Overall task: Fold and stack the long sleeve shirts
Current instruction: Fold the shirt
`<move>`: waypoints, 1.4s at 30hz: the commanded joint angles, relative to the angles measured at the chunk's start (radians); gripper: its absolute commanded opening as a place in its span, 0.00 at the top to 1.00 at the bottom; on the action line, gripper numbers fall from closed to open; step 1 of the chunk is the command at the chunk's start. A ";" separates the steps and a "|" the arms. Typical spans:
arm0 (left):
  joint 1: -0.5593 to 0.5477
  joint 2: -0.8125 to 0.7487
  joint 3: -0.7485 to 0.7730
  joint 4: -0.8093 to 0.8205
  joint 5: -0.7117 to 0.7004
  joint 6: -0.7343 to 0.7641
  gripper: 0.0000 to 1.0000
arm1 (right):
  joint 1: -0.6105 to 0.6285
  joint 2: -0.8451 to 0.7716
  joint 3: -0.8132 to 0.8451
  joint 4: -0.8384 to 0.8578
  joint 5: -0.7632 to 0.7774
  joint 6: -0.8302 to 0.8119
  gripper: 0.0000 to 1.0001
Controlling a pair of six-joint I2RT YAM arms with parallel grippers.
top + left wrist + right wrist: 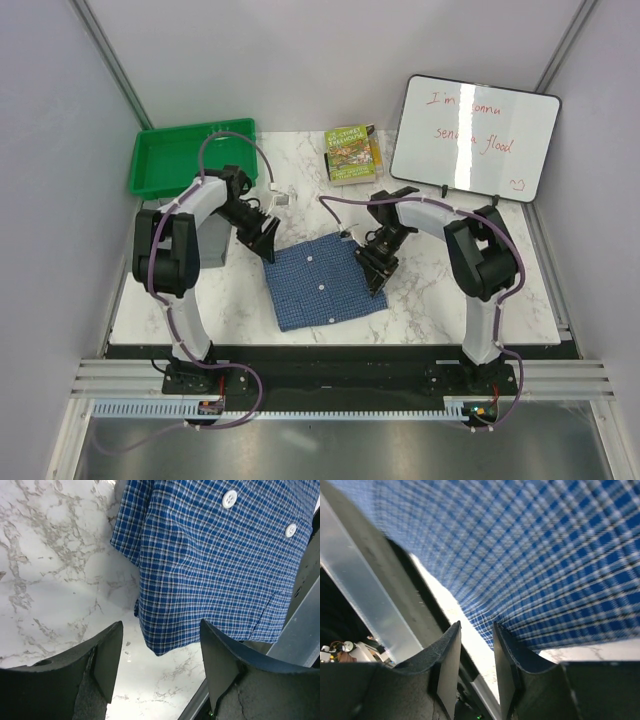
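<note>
Marble table point(430, 300), blue shirt point(322, 285) lying folded square between my arms. Left gripper point(160, 635) is wide apart, right gripper point(476, 630) barely parted. Both are empty at its side edges, I'd guess so the fold sits flat.

Blue checked shirt point(545, 555) fills the view above the right end effector point(476, 630); jaws slightly apart.

White-and-black arms point(205, 200), purple cables point(232, 133)
</note>
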 commanded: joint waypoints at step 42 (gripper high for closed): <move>0.007 0.029 -0.004 0.270 0.272 -0.512 0.31 | -0.171 0.258 0.326 0.401 -0.086 0.362 0.48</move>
